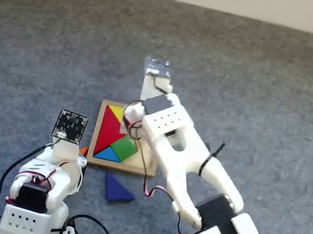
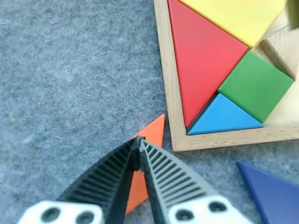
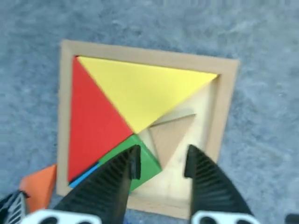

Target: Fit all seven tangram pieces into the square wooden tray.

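Note:
The square wooden tray (image 1: 135, 167) (image 2: 164, 70) (image 3: 140, 50) holds a yellow triangle (image 3: 140, 88), a red triangle (image 2: 201, 56) (image 3: 91, 126), a green square (image 2: 254, 86) and a small blue triangle (image 2: 224, 120). A plain wood-coloured triangle (image 3: 170, 133) lies in the tray's bare part. My right gripper (image 3: 161, 163) hangs open just above it, one finger on each side. An orange piece (image 2: 152, 135) (image 1: 83, 151) lies on the carpet by the tray's corner. My left gripper (image 2: 138, 140) is shut, its tips over the orange piece. A dark blue triangle (image 1: 116, 190) (image 2: 271, 196) lies on the carpet near the tray.
Grey carpet (image 1: 260, 81) covers the whole table. The right arm (image 1: 184, 164) stretches across the tray's far right corner. The left arm's base (image 1: 39, 199) stands at the near left, with cables around it.

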